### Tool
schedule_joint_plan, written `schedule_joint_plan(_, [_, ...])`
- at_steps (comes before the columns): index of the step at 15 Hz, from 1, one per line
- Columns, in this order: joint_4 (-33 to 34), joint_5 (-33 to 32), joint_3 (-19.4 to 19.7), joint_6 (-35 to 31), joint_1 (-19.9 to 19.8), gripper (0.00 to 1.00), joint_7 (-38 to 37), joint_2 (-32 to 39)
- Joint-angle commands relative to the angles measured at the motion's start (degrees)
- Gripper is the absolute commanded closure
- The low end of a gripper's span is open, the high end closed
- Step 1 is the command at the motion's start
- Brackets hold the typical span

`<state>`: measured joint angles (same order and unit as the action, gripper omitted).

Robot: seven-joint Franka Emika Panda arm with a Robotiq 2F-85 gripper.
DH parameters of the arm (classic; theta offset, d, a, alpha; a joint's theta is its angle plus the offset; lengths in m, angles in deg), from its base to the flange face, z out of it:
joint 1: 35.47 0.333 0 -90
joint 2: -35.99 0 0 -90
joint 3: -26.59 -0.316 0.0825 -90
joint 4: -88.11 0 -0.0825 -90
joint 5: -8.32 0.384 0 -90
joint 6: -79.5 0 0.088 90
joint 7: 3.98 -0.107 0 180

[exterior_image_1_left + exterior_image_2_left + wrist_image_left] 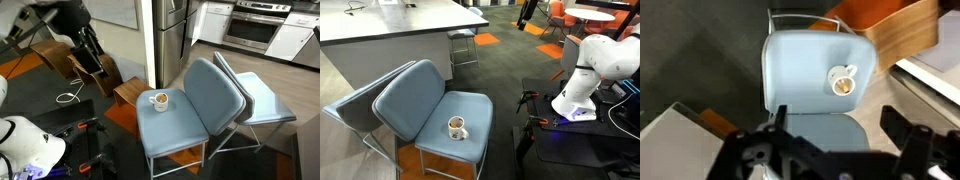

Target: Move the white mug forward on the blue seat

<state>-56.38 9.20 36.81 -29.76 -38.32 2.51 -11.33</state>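
The white mug (158, 99) stands upright on the blue seat (175, 118), about midway between the backrest and the front edge. It also shows in an exterior view (457, 127) on the seat (470, 108), and in the wrist view (843, 80) on the seat (800, 62). My gripper (837, 125) is open and empty. It hangs high off to the side of the chair, well apart from the mug. In an exterior view the white arm and dark gripper (95, 58) are up at the left, away from the chair.
A paler similar chair (262, 100) stands right behind the blue one and also shows in an exterior view (350, 108). Wooden furniture (90, 72) and a wooden box (128, 91) are beside the seat. A counter (390, 30) and the robot base (582, 85) are nearby.
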Motion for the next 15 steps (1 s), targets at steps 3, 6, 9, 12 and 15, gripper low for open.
schedule_joint_plan(3, [0.1,0.5,-0.5,0.1,-0.7,0.00,0.5,0.1])
schedule_joint_plan(6, [0.1,0.5,-0.5,0.1,-0.7,0.00,0.5,0.1])
schedule_joint_plan(9, [0.1,0.5,-0.5,0.1,-0.7,0.00,0.5,0.1])
schedule_joint_plan(12, [2.5,2.4,-1.0,-1.9,0.4,0.00,-1.0,6.6])
schedule_joint_plan(15, [3.6,5.2,-4.1,-5.8,0.6,0.00,-6.9,15.9])
